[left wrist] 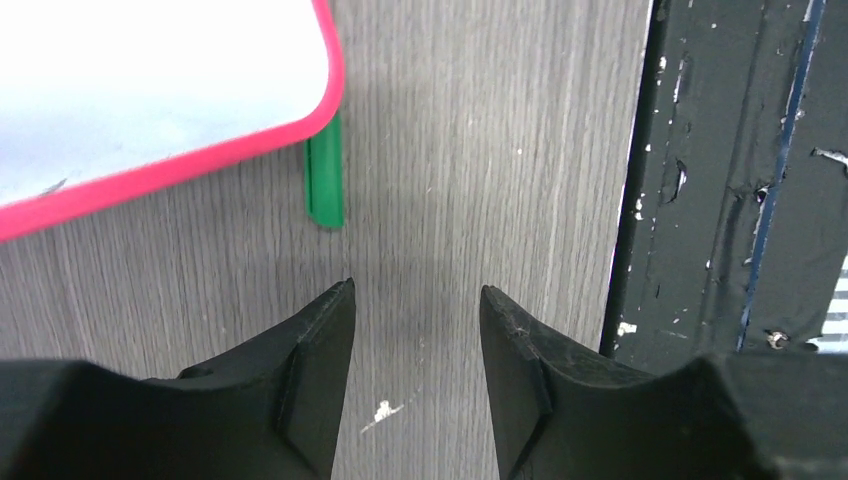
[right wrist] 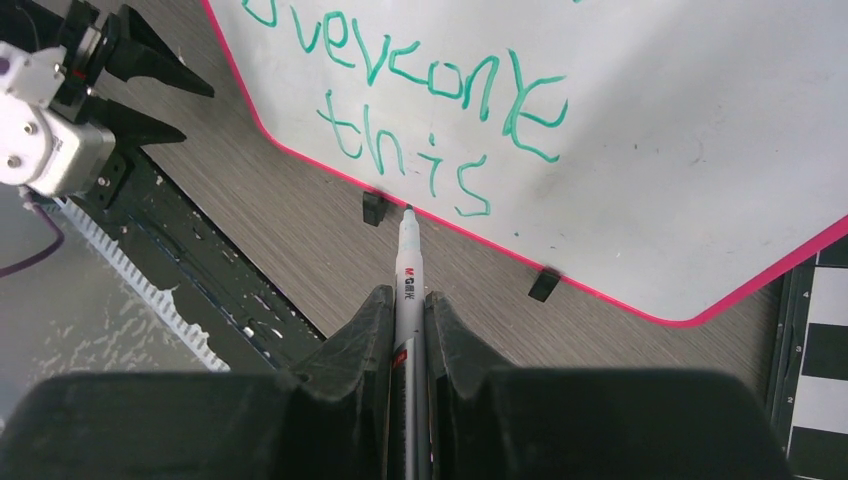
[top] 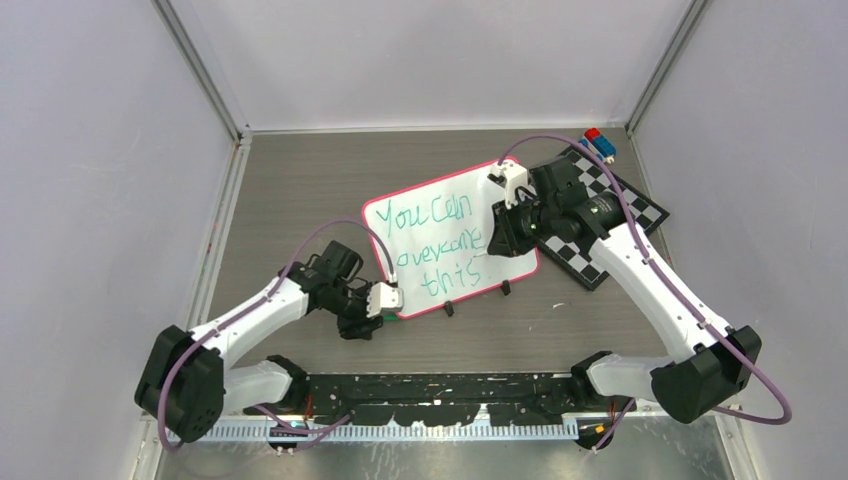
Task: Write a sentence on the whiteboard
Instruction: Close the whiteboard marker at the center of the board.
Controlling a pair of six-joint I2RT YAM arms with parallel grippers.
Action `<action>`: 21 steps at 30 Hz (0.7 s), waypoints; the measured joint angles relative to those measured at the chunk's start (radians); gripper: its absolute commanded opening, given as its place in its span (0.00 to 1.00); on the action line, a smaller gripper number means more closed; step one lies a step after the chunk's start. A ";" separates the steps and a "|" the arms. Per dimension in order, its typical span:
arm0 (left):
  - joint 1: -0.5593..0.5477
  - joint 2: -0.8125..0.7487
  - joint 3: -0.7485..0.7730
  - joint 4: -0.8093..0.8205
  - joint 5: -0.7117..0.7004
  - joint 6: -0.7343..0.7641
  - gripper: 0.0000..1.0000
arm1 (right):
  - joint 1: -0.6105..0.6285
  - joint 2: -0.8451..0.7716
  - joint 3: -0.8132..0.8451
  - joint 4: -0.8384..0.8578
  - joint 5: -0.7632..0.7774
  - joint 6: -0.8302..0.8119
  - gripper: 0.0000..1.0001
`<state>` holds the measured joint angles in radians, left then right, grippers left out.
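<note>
The whiteboard (top: 408, 295) lies flat in the middle of the table (top: 300, 180), turned so its left end sits nearer than its right. On it the sentence (top: 432, 245) runs in green over 3 lines: "You can", "overcome", "this". 2 black clips (right wrist: 373, 207) sit on its near rim.

The right gripper (right wrist: 407, 295) is over the board's right part, clenched on a white marker (right wrist: 408, 250). The marker's tip points at the near rim just below the word "this". The tip does not touch the board.

The left gripper (left wrist: 417, 290) hangs over bare table just near of the board's near left corner, its jaws apart and nothing between them. A green plastic piece (left wrist: 325, 175) pokes out from under that corner, a little beyond the fingertips.

To the right of the whiteboard lies a black-and-white checkered board (top: 625, 210), partly hidden by the right arm. At its far corner sit small red and blue blocks (top: 600, 142).
</note>
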<state>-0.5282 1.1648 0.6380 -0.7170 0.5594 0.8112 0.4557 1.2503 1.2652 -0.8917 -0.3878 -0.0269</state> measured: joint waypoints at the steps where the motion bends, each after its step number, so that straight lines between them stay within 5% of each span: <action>1: -0.013 -0.006 -0.008 0.014 0.000 0.013 0.51 | -0.001 0.000 0.001 -0.002 -0.003 0.000 0.00; 21: -0.153 0.070 -0.085 0.323 -0.089 0.070 0.44 | -0.006 0.000 0.006 -0.011 -0.065 0.003 0.00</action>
<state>-0.6811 1.2350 0.5526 -0.3939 0.4702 0.8814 0.4496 1.2503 1.2713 -0.9031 -0.4526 -0.0235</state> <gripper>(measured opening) 0.464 0.202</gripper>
